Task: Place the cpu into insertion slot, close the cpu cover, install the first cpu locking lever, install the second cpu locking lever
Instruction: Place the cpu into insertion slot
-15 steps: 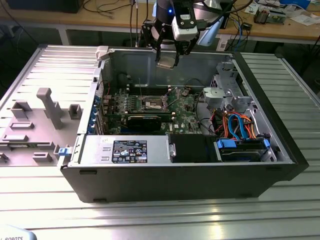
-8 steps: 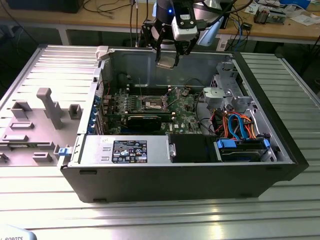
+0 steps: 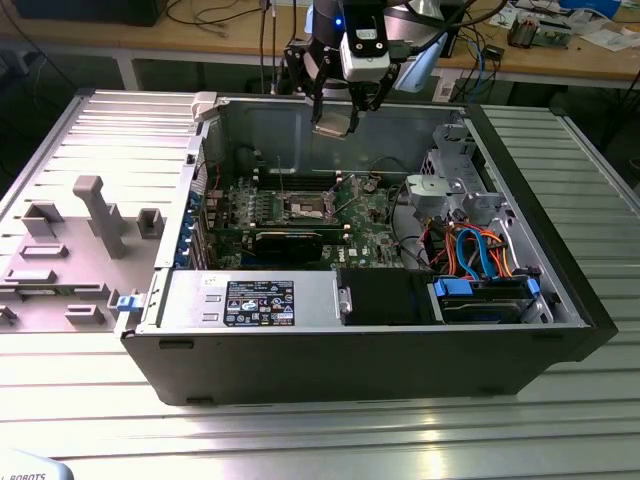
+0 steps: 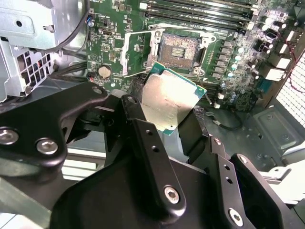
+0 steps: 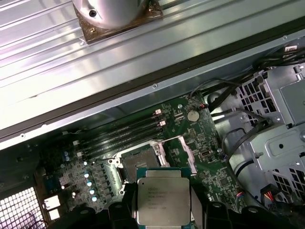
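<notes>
The cpu (image 4: 174, 98) sits clamped between the gripper's (image 4: 164, 125) black fingers (image 4: 143, 136), silvery top showing and green edge visible along its border; in the first wrist view the chip (image 5: 163, 196) faces the camera squarely. In the exterior view the gripper (image 3: 338, 112) grasps the chip (image 3: 333, 124) in the air over the far side of the open computer case (image 3: 400, 370), well apart from the board. Below it the insertion slot (image 4: 180, 51) lies bare, dark centre exposed, and the cpu cover (image 4: 127, 55) stands swung open at one side of the socket. Long memory slots (image 5: 124, 131) run just beside the socket on the green motherboard (image 3: 370, 215). A metal drive cage (image 3: 450, 180) stands toward the exterior view's right. The case rests on a ribbed metal table (image 3: 300, 440).
</notes>
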